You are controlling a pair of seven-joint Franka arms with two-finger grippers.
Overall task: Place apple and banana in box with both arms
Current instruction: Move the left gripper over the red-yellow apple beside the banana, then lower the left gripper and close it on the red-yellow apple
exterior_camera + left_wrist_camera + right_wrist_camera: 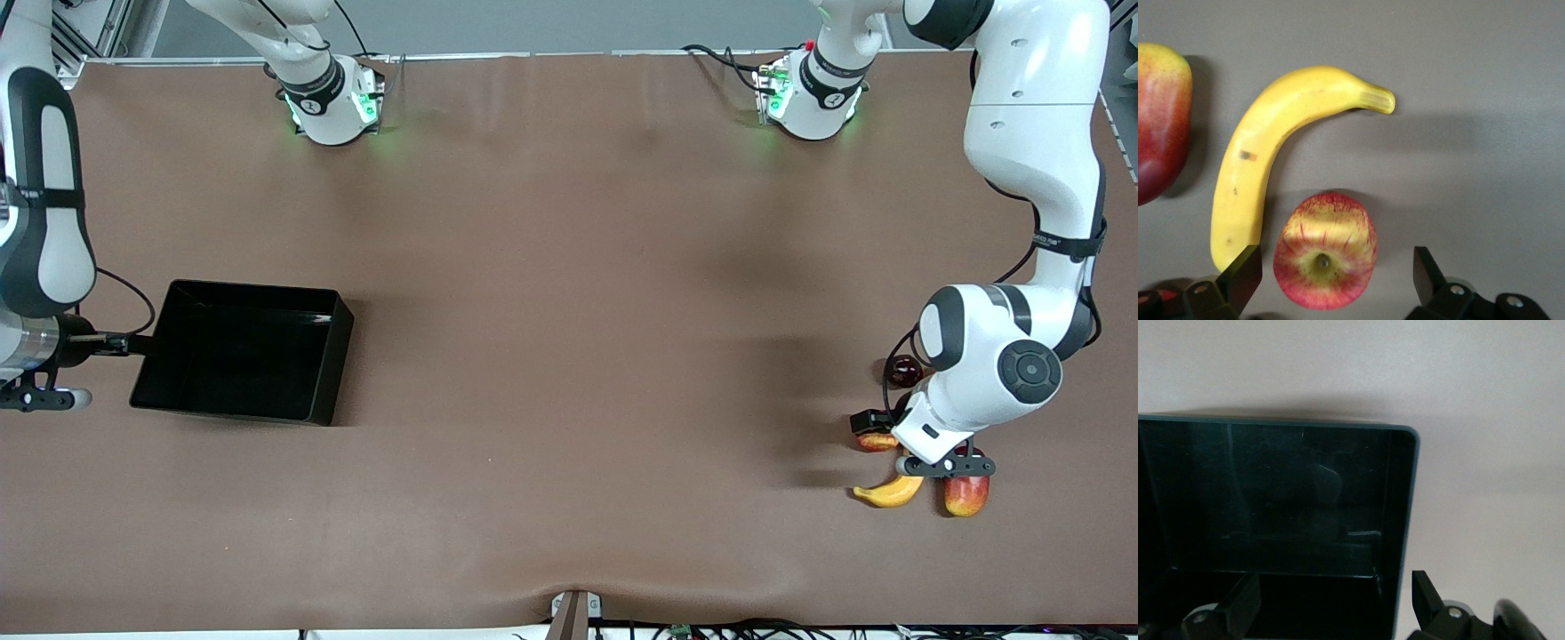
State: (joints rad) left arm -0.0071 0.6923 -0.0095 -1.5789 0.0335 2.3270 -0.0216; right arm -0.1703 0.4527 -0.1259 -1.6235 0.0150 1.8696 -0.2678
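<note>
The left tool [1331,277] hangs low over the fruit cluster near the tabletop's edge at the left arm's end, toward the front camera; its fingers [1238,277] are spread wide and empty, straddling the apple [1326,260], probably so that closing would catch it across its width. The banana [1271,160] lies just beside the apple, curving round it, close enough that one finger comes down right at its end and could nudge it. A red-yellow mango [1161,120] lies beside the banana, and a dark red fruit [905,370] sits farther from the front camera. The right tool [1331,607], also wide open and holding nothing, sits at the short wall of the empty black box [333,356] at the right arm's end, seemingly placed to steady or grip it. The brown tabletop [569,267] is smooth and flat, and cables trail along its edges.
</note>
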